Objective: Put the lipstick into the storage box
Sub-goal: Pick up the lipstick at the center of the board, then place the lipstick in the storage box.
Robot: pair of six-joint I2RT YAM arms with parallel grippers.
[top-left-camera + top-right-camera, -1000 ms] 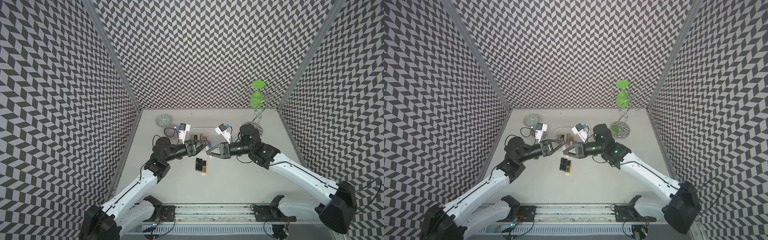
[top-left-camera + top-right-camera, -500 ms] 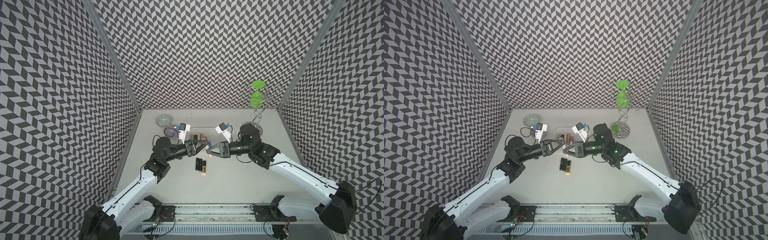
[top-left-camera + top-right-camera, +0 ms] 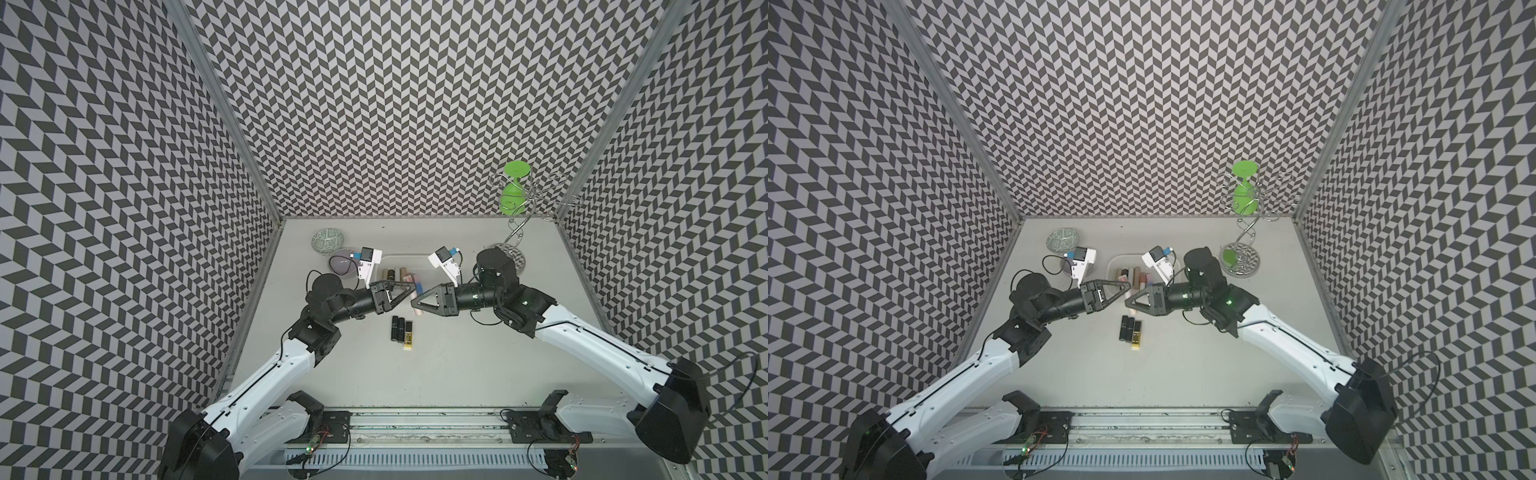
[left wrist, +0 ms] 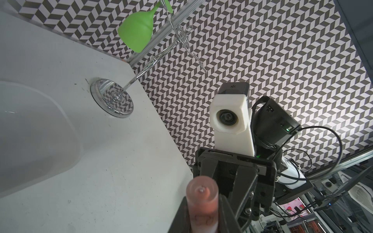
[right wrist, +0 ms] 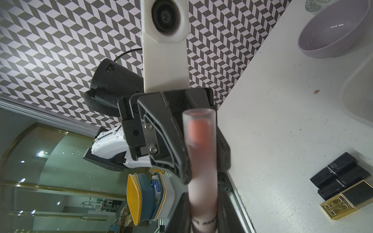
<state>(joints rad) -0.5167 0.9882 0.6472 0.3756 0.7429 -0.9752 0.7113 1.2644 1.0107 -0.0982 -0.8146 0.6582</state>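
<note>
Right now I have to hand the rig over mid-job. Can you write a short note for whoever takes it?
The left end effector is shut on the pink lipstick. The right end effector is shut on the same tube, which is held between them near the storage box.
Done: several lipsticks lie in the box.
Left: one end effector lets go and the other drops the tube in. Then come two black lipsticks and a gold one, lying together on the table.

Lilac bowl, grn bowl, wire stand
</note>
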